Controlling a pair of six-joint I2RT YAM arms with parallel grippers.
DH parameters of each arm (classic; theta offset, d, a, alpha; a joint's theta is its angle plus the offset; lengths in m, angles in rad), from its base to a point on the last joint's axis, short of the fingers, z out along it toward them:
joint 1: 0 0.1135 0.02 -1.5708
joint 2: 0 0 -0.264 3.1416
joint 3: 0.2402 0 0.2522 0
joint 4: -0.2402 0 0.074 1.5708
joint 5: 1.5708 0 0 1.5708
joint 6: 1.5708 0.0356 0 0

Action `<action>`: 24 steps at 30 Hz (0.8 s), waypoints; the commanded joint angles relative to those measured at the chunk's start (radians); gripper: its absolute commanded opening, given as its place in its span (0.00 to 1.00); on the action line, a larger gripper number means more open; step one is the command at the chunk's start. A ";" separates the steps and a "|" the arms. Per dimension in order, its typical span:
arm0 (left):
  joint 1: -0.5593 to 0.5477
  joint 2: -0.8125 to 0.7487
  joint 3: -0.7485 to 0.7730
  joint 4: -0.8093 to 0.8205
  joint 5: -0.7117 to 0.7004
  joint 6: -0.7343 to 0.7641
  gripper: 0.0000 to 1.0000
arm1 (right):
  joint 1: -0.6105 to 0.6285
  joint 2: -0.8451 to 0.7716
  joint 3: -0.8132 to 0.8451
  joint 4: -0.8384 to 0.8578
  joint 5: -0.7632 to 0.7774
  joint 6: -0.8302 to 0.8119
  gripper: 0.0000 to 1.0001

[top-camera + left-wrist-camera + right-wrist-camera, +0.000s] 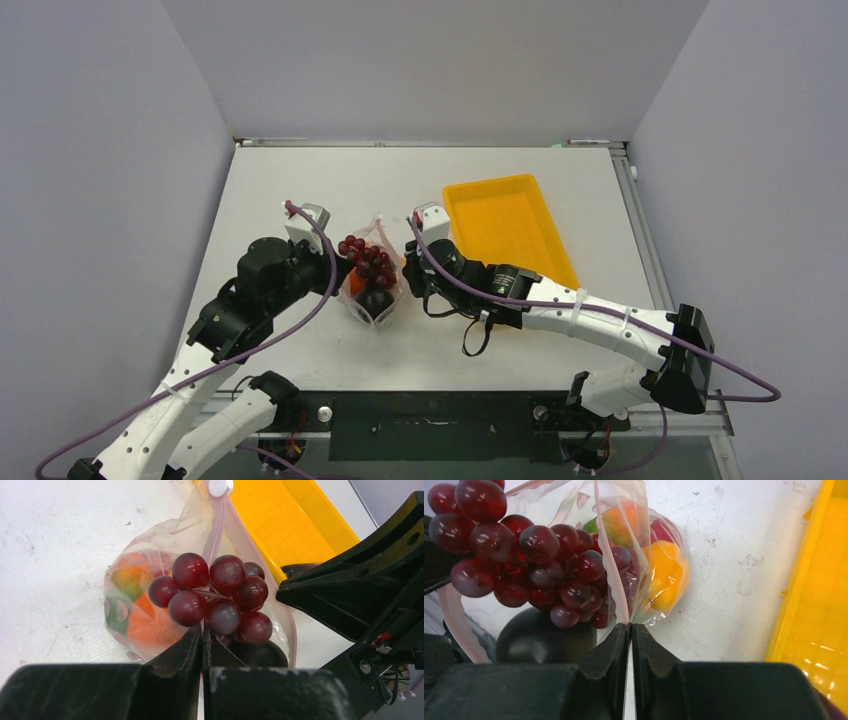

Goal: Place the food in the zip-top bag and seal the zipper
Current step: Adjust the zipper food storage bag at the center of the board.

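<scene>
The clear zip-top bag (374,290) stands on the table between my two grippers with its mouth held open. My left gripper (202,631) is shut on the left side of the bag's rim. My right gripper (629,626) is shut on the pinkish-red zipper (607,555) on the right side. A dark red grape cluster (215,595) lies in the mouth, on top of a dark purple eggplant (544,637). An orange pumpkin (150,625) plus green and red pieces lie deeper in the bag. The white slider (220,486) sits at the far end of the zipper.
A yellow rectangular tray (505,225) lies just right of the bag, behind my right arm (560,305). The table's side and back edges meet grey walls.
</scene>
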 commanded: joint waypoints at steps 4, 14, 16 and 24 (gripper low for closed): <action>0.005 -0.008 0.015 0.031 -0.013 0.005 0.00 | 0.027 -0.003 0.084 -0.013 0.104 -0.036 0.05; 0.004 0.014 0.121 -0.056 -0.080 -0.007 0.00 | 0.040 -0.011 0.193 -0.062 0.162 -0.089 0.05; 0.004 0.028 0.166 -0.087 -0.080 0.002 0.00 | 0.044 -0.013 0.205 -0.060 0.167 -0.095 0.05; 0.004 0.081 0.286 -0.156 -0.074 0.021 0.00 | 0.051 -0.018 0.212 -0.045 0.134 -0.089 0.34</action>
